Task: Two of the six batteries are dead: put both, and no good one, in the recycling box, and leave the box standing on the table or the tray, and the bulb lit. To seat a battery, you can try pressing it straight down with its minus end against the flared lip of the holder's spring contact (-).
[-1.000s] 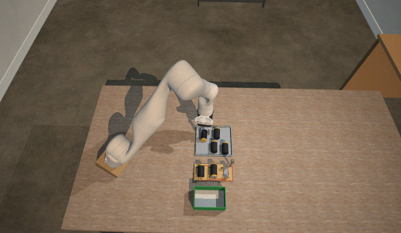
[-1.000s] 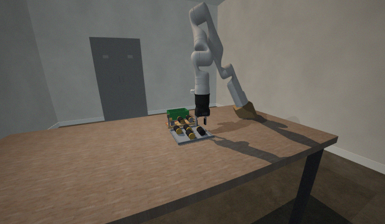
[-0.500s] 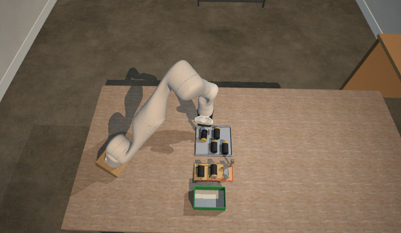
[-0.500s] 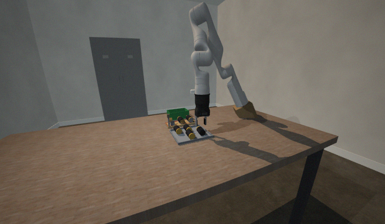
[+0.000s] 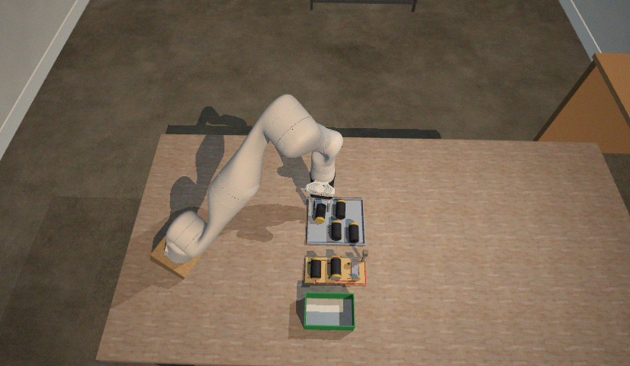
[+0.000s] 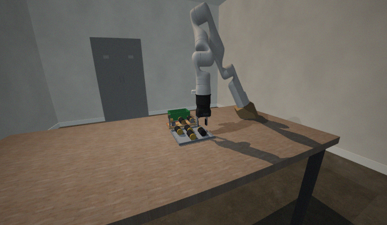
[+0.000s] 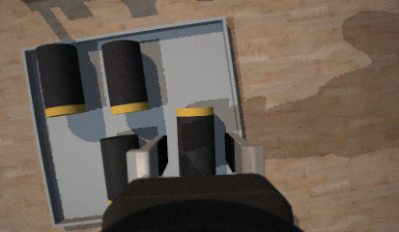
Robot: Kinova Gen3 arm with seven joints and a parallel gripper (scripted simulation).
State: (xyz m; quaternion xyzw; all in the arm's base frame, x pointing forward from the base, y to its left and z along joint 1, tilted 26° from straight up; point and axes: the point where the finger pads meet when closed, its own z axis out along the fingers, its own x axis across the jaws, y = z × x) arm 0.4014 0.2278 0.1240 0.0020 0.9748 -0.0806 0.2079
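Observation:
My gripper [image 5: 321, 207] [image 6: 202, 123] [image 7: 196, 147] is open and points down, a little above a black battery [image 5: 320, 211] [image 6: 202, 131] [image 7: 196, 137] in the grey tray [image 5: 307, 234] [image 7: 47, 193]. In the wrist view that battery lies between the open fingers, its yellow end away from the palm. The tray holds three other batteries, one [image 5: 340, 209] [image 7: 116, 161] beside it and two [image 5: 335, 230] [image 7: 125, 79] [image 5: 353, 232] [image 7: 60, 77] farther off. The holder board bears two batteries [image 5: 316, 268] [image 5: 335, 267]. The green recycling box [image 5: 329, 327] [image 6: 178, 114] stands upright, empty. I cannot tell whether the bulb is lit.
The holder board [image 5: 326, 262] [image 6: 169, 117] lies between tray and box, with a small upright post [image 5: 364, 254] at its corner and a pale grey piece [image 5: 355, 271] near its right end. The neighbouring battery lies close to one finger in the wrist view.

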